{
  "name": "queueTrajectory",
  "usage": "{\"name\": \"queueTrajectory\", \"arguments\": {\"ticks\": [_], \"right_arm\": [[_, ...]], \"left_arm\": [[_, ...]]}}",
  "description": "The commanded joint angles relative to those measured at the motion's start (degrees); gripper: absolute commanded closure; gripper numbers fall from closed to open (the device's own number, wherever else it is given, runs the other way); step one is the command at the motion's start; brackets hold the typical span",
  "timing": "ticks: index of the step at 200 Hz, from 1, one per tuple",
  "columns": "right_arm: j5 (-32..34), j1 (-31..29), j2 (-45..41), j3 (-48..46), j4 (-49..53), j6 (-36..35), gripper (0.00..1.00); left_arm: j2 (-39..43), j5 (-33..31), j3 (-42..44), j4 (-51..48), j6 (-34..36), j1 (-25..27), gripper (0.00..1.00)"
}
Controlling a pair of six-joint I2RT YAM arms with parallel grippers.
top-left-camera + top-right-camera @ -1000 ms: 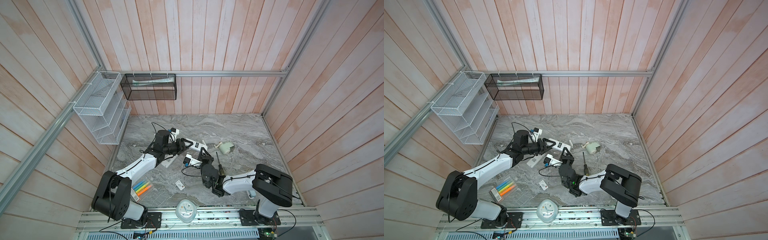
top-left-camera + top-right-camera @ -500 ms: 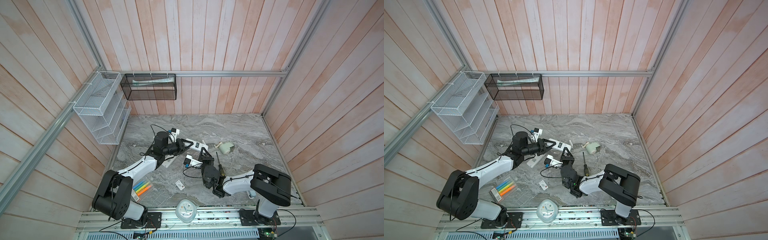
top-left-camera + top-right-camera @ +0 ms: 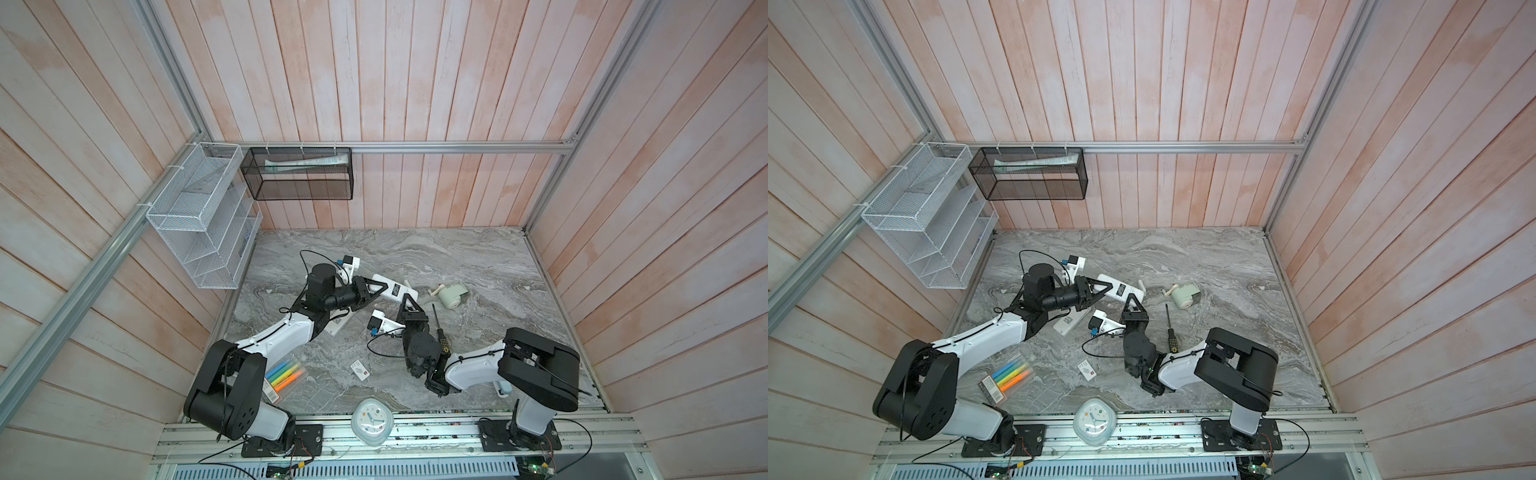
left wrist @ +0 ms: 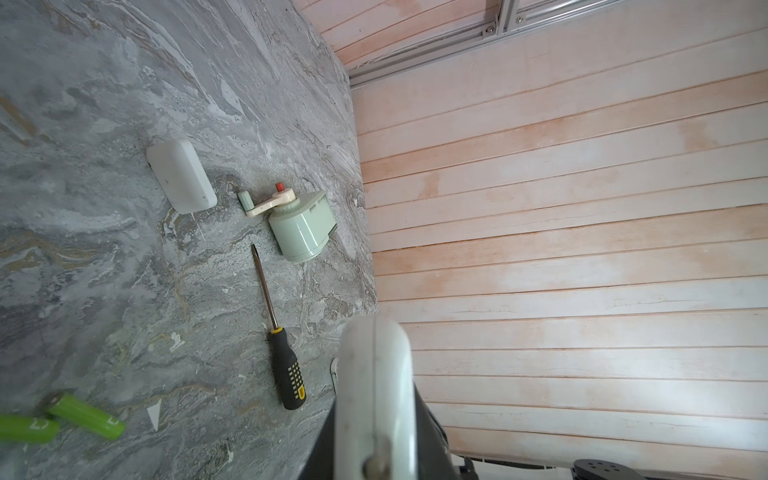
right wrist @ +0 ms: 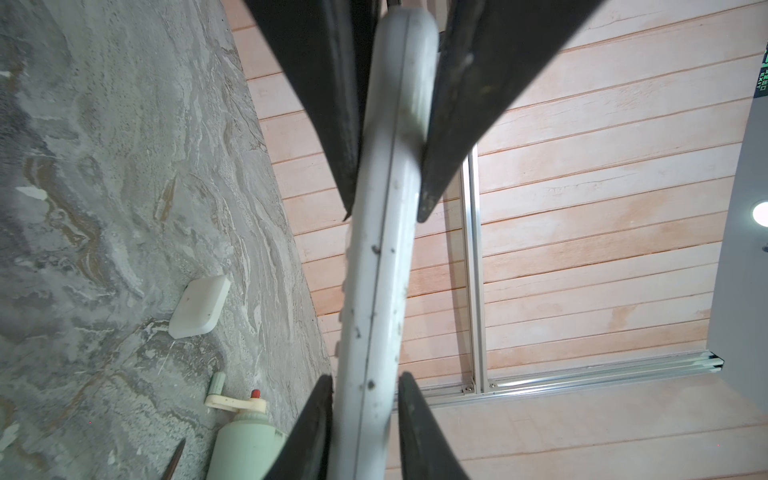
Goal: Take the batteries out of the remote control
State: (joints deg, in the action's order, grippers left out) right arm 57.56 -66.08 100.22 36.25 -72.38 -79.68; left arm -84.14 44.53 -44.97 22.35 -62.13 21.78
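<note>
The white remote control (image 3: 390, 286) is held off the table between both grippers and shows edge-on in the right wrist view (image 5: 382, 270). My left gripper (image 3: 379, 289) is shut on one end, both black fingers pressed to its sides (image 5: 384, 216). My right gripper (image 3: 405, 297) straddles the other end (image 5: 365, 376); one finger touches it and a thin gap shows at the other. Two lime green batteries (image 4: 87, 415) lie side by side on the marble in the left wrist view. A white battery cover (image 4: 180, 176) lies near the back.
A black-and-yellow screwdriver (image 3: 439, 332) and a pale green hand-crank device (image 3: 453, 294) lie right of the grippers. A second white remote (image 3: 338, 326) sits under the left arm. A highlighter pack (image 3: 284, 374), a card (image 3: 359, 369) and a clock (image 3: 372, 420) are near the front.
My left gripper's jaws have closed onto the remote control. My right gripper's jaws have eased slightly apart around its end. Both arms stay almost in place.
</note>
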Motion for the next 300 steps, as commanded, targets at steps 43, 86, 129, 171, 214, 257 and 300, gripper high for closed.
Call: {"name": "queueTrajectory", "arguments": {"ticks": [43, 86, 129, 171, 214, 257, 300], "right_arm": [[-0.17, -0.36, -0.01, -0.26, -5.96, -0.91, 0.66], [-0.51, -0.49, -0.1, -0.7, -6.26, -1.05, 0.53], [-2.07, -1.56, -1.8, -1.67, -2.74, 0.93, 0.39], [-6.5, -2.29, -8.31, -2.08, 18.23, 17.93, 0.31], [-13.87, -2.29, -15.83, -2.07, 37.32, 36.14, 0.29], [-20.57, -2.21, -18.91, -2.15, 49.07, 48.78, 0.28], [-38.64, 3.58, -25.98, 0.09, 59.31, 61.36, 0.28]], "left_arm": [[-0.04, -0.94, 1.38, -0.91, -0.31, 0.02, 0.91], [-0.13, -0.93, 1.58, 0.8, -1.93, 0.02, 0.93], [-1.03, -1.34, 1.57, 2.17, -2.65, -0.24, 0.93], [-2.55, -2.39, 0.52, 1.79, -2.06, -1.62, 0.93], [-4.5, -3.05, -0.54, 1.1, -0.39, -2.51, 0.93], [-5.01, -4.54, -0.38, 0.38, 2.22, -2.53, 0.93], [-4.12, -4.0, 0.2, -1.67, 7.92, -2.53, 0.93]]}}
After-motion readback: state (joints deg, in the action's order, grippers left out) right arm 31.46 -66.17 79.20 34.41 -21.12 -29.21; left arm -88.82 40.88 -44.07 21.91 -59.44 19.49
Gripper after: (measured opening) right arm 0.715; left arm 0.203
